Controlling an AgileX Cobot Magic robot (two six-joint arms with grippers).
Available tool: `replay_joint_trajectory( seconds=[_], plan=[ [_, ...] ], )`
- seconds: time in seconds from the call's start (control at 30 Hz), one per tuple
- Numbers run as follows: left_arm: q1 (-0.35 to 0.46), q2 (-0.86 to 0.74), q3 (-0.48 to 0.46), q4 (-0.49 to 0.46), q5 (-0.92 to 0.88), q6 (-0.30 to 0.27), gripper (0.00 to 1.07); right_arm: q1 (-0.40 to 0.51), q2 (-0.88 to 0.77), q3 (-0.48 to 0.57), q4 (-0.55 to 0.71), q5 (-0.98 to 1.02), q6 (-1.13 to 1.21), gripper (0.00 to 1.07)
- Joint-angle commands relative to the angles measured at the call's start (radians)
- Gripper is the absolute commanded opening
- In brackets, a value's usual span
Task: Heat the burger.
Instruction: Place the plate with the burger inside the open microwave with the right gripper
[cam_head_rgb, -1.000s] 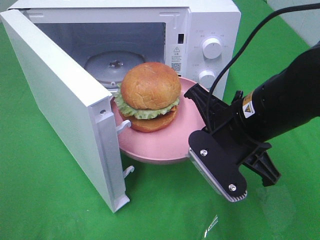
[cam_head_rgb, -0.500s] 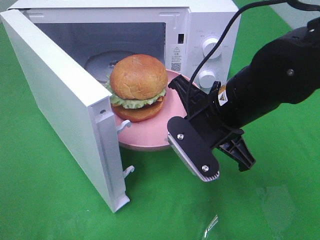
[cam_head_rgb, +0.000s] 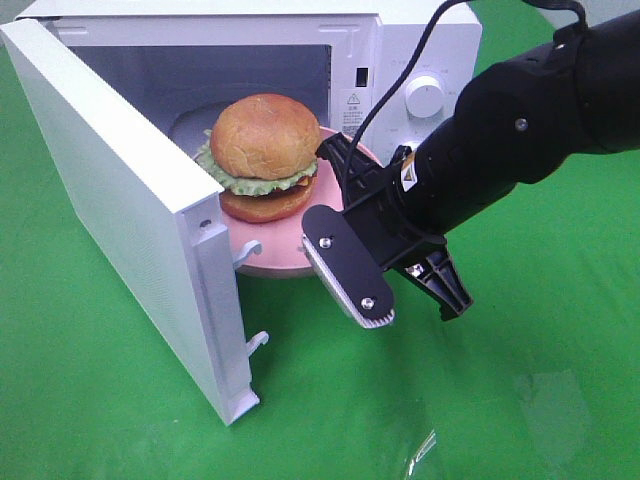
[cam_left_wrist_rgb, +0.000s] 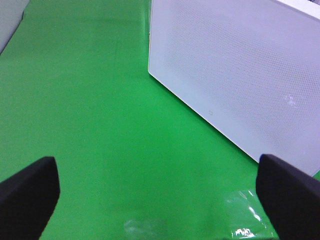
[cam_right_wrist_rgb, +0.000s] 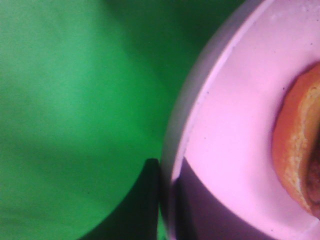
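**Exterior high view: burger on its plate at the microwave opening**

Exterior high view shows the burger (cam_head_rgb: 265, 150) sitting on the pink plate (cam_head_rgb: 272, 262), in the mouth of the white microwave (cam_head_rgb: 420, 35) that stands at the far edge of the bench. The door (cam_head_rgb: 110, 190) is swung wide open toward the left edge. The near part of the plate sticks out over the green cloth (cam_head_rgb: 100, 400). A part of the turntable (cam_head_rgb: 188, 125) is visible behind the burger. I cannot tell if the plate touches the cavity floor.

The right gripper (cam_head_rgb: 325, 200) reaches in from the right edge, and its fingers are closed and pushing against the right rim of the plate. In the right wrist view a dark finger (cam_right_wrist_rgb: 150, 200) lies against this rim, and the lower bun shows at the side.

The left gripper (cam_left_wrist_rgb: 160, 200) has its fingers wide apart and holds nothing. It hangs over the green cloth, near the dotted outer face of the door.

For writing, a warning label (cam_head_rgb: 352, 108) with a triangle sign sits beside the cavity, but its print is too small to read. The marks around the upper knob (cam_head_rgb: 425, 97) and the yellow and white sticker (cam_head_rgb: 408, 177) on the right arm are also not readable.
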Motion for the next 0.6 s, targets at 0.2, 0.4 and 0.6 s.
replay_joint_trajectory(
  seconds=[0.2,0.4,0.6],
  plan=[
    [0.004,-0.015,0.000,-0.008,-0.003,-0.004,1.01,-0.001,0.039,-0.093,-0.002,-0.055,0.020,0.00],
    [0.004,-0.015,0.000,-0.008,-0.003,-0.004,1.01,-0.001,0.072,-0.124,-0.003,-0.050,0.019,0.00],
    [0.004,-0.015,0.000,-0.008,-0.003,-0.004,1.01,-0.001,0.110,-0.177,-0.003,-0.036,0.019,0.00]
  ],
)
